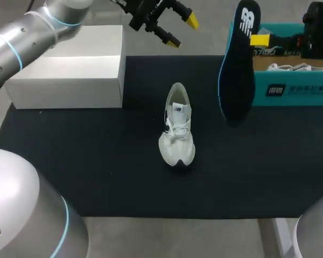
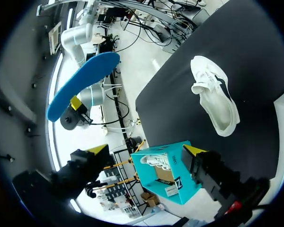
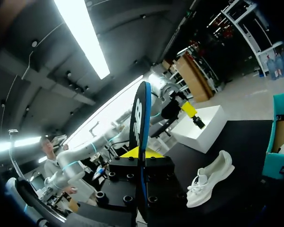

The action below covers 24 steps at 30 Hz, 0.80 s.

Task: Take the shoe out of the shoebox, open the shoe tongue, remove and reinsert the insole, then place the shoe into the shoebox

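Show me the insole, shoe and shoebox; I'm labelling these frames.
insole (image 1: 236, 83), head view, middle of its dark face
shoe (image 1: 177, 130), head view, on the laces
shoebox (image 1: 304, 89), head view, teal front wall

Smooth silver-grey tubular casings ringed with thin pale-blue bands clothe the left arm (image 1: 21, 37) and the rounded right arm (image 1: 318, 226). The left claw (image 1: 181, 30) and right claw (image 1: 257, 39) are blocky black, screw-studded, each finger capped in a bright yellow wedge.

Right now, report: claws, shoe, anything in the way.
Left claw open, empty, above mat. Right claw shut on insole, held on end near shoebox. Shoe upright mid-mat, untouched. White box apart, left of shoe.
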Each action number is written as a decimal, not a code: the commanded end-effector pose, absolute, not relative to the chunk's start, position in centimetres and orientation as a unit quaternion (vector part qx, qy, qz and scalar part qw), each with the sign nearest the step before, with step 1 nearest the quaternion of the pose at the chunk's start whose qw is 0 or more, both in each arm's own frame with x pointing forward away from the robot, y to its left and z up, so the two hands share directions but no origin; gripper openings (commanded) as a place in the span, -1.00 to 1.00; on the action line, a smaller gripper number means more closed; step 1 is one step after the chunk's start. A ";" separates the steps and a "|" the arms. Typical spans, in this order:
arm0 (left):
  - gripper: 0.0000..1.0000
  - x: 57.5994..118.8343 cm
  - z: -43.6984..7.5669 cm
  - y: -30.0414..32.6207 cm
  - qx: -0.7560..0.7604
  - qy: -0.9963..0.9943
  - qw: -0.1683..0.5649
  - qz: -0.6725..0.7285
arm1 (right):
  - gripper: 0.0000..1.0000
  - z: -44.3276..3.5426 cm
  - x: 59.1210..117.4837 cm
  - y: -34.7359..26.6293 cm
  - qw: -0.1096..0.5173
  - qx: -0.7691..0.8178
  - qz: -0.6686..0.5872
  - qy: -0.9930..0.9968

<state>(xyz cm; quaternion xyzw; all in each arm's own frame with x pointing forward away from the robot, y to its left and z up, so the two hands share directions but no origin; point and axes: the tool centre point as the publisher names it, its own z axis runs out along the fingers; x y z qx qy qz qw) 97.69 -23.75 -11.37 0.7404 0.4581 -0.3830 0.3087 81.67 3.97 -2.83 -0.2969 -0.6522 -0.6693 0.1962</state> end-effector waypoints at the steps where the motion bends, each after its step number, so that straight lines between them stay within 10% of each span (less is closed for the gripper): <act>1: 1.00 97.0 -11.7 -23.5 0.728 0.459 0.332 -0.386 | -1.00 -3.0 86.1 3.6 0.235 -0.281 -0.638 -0.678; 24: 1.00 96.7 -10.9 -23.9 0.714 0.466 0.360 -0.377 | -1.00 -1.7 87.9 3.6 0.195 -0.269 -0.636 -0.696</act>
